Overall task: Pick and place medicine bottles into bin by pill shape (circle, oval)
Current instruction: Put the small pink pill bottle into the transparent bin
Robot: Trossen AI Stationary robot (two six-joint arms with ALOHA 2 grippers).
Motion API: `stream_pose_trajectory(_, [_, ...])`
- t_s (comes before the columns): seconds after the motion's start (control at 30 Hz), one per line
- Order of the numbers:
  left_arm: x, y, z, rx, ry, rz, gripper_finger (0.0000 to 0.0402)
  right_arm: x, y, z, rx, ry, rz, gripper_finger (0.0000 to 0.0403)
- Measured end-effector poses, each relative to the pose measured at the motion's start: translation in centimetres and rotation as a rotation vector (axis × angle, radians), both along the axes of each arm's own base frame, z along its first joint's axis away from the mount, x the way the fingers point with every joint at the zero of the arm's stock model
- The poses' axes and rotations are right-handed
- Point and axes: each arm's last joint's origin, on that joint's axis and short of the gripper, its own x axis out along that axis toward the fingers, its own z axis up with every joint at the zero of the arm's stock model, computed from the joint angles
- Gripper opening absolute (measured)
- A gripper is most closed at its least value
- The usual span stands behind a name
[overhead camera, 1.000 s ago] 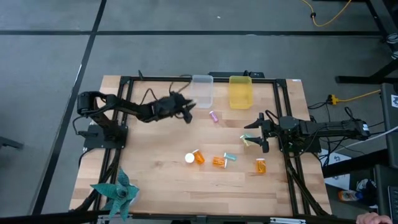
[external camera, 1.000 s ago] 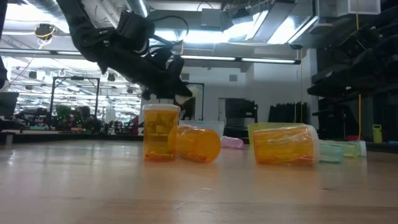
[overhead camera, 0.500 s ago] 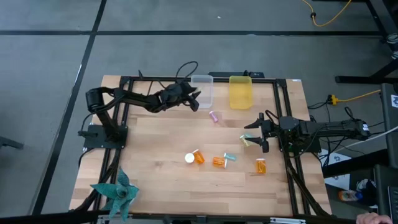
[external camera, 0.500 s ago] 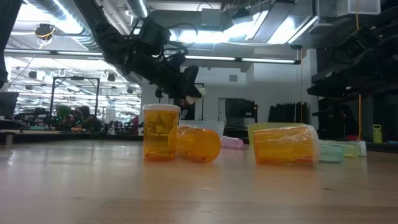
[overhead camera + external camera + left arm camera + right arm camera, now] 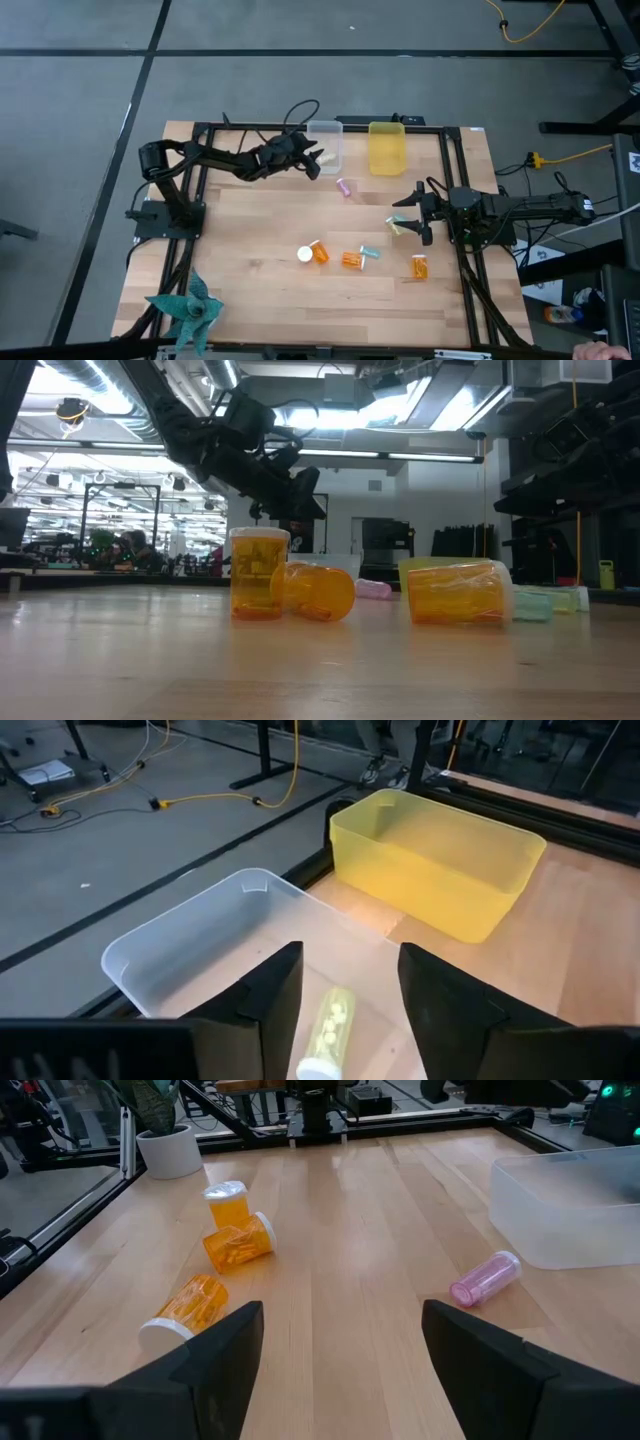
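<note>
Where it hovered clamped, left claw [image 5: 340, 995] now parted, pale vial [image 5: 326, 1032] dropped into clear bin [image 5: 190, 945]

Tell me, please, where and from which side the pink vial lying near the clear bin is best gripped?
Judging by its pose, from above: the pink vial lies on its side, clear of the clear bin, so a pincer would best close across the middle of its rounded body, not end to end.

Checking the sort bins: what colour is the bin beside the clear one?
Translucent yellow bin; the left wrist view shows it best.
</note>
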Motion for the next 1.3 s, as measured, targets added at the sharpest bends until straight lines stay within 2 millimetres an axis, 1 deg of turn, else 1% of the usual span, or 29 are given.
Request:
stream_pose_trajectory(0.17, [0.4, -0.9, 0.0, 0.000, 0.000, -0.027, 0.0158, 0.0, 0.0, 0.0, 0.000, 0.000, -0.001, 0.0275])
stream_pose_trajectory(0.33, [0.9, -2.5, -0.1, 0.003, 0.019, -0.080, 0.0158, 0.0, 0.0, 0.0, 0.000, 0.001, 0.000, 0.0275])
stream_pose_trajectory(0.47, [1.3, -3.8, -0.2, 0.055, 0.067, -0.142, 0.0157, 0.0, 0.0, 0.0, 0.000, 0.000, 0.000, 0.0275])
stream_pose_trajectory(0.53, [1.4, -4.5, 0.0, 0.064, 0.080, -0.168, 0.0157, 0.0, 0.0, 0.0, 0.000, 0.000, 0.000, 0.0275])
stream_pose_trajectory(0.6, [1.3, -5.2, 0.7, 0.082, 0.090, -0.194, 0.0157, 0.0, 0.0, 0.0, 0.000, 0.000, 0.000, 0.0275])
stream_pose_trajectory(0.73, [0.3, -6.5, 2.6, 0.118, 0.143, -0.244, 0.0157, 0.0, 0.0, 0.0, 0.000, 0.001, 0.000, 0.0275])
stream_pose_trajectory(0.83, [-0.8, -7.3, 4.2, 0.141, 0.176, -0.274, 0.0157, 0.0, 0.0, 0.0, 0.000, 0.000, 0.000, 0.0275])
stream_pose_trajectory(1.0, [-2.8, -8.4, 6.1, 0.134, 0.221, -0.304, 0.0157, 0.0, 0.0, 0.0, 0.000, 0.000, -0.001, 0.0275])
stream_pose_trajectory(1.2, [-5.4, -9.5, 7.2, 0.086, 0.331, -0.330, 0.0157, 0.0, 0.0, 0.0, -0.001, 0.000, 0.000, 0.0275])
stream_pose_trajectory(1.23, [-5.9, -9.7, 7.2, 0.060, 0.351, -0.328, 0.0157, 0.0, 0.0, 0.0, -0.017, 0.000, 0.002, 0.0275])
stream_pose_trajectory(1.3, [-6.7, -10.1, 7.2, -0.001, 0.374, -0.317, 0.0157, 0.0, -0.1, 0.1, -0.124, -0.007, -0.001, 0.0275])
